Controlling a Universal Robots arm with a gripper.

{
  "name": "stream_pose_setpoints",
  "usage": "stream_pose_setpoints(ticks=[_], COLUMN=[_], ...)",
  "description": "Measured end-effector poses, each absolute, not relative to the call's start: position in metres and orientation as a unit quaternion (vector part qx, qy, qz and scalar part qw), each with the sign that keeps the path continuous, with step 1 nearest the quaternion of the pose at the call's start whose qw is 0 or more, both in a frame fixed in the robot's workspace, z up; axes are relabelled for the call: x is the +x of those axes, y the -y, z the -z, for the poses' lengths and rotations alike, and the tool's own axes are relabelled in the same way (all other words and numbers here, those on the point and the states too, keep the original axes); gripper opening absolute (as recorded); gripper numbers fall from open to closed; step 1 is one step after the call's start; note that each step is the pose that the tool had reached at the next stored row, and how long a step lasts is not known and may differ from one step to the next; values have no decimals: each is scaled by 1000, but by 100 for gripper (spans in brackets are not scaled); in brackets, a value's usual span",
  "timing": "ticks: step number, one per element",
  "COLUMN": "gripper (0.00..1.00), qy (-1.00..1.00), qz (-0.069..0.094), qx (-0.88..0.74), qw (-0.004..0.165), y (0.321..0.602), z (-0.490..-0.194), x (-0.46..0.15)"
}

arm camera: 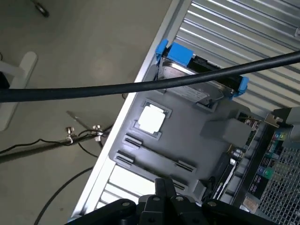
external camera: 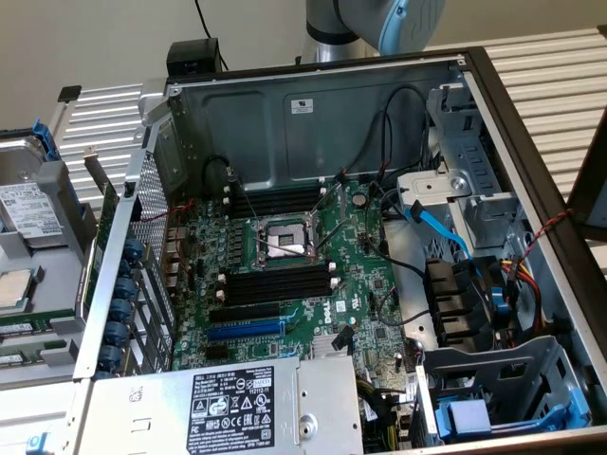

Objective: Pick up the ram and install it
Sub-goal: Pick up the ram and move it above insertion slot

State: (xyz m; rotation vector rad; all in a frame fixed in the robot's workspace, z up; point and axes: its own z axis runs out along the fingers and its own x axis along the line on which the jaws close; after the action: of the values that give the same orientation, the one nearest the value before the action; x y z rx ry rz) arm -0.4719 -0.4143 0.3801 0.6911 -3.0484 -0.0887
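A narrow green stick [external camera: 21,328], which looks like the ram, lies in a groove of the grey parts tray [external camera: 57,237] at the exterior view's left, outside the computer case. The black memory slots [external camera: 275,284] sit on the green motherboard [external camera: 360,284] below the processor socket [external camera: 283,239], with more slots [external camera: 275,201] above it. In the wrist view my gripper [arm camera: 164,186] hangs high over the same grey tray [arm camera: 206,145], fingers [arm camera: 161,187] together with nothing between them. The arm [external camera: 379,21] stands behind the case.
The tray also carries a hard drive in a blue-clipped carrier [arm camera: 201,70], a processor chip [arm camera: 152,117] and a green card [arm camera: 253,129]. A black cable [arm camera: 140,86] crosses the wrist view. Case walls, a blue slot strip [external camera: 245,329], the power supply [external camera: 228,408] and cables [external camera: 446,232] crowd the motherboard.
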Motion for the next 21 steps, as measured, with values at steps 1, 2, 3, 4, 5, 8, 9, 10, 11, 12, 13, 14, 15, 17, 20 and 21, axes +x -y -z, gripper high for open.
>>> stream_pose_setpoints(ticks=[1, 2, 3, 4, 5, 8, 9, 10, 11, 12, 13, 14, 15, 17, 20, 21], gripper=[11, 11, 11, 11, 11, 11, 11, 11, 11, 11, 11, 11, 11, 11, 11, 11], qy=[973, 971, 969, 966, 964, 956, 954, 951, 948, 945, 942, 939, 936, 929, 919, 915], qz=[28, 28, 28, 28, 28, 28, 28, 28, 28, 27, 27, 27, 27, 27, 27, 26], qx=[230, 239, 247, 256, 265, 291, 300, 308, 317, 326, 334, 343, 351, 368, 394, 402], qw=[8, 8, 8, 8, 9, 9, 10, 10, 10, 10, 11, 11, 11, 12, 12, 12], y=[414, 414, 414, 414, 414, 414, 414, 414, 414, 414, 414, 414, 414, 414, 414, 414], z=[-380, -380, -380, -380, -380, -380, -380, -380, -380, -379, -379, -379, -379, -379, -379, -379], x=[-472, -472, -472, -472, -472, -472, -472, -472, -472, -472, -472, -472, -472, -472, -472, -472])
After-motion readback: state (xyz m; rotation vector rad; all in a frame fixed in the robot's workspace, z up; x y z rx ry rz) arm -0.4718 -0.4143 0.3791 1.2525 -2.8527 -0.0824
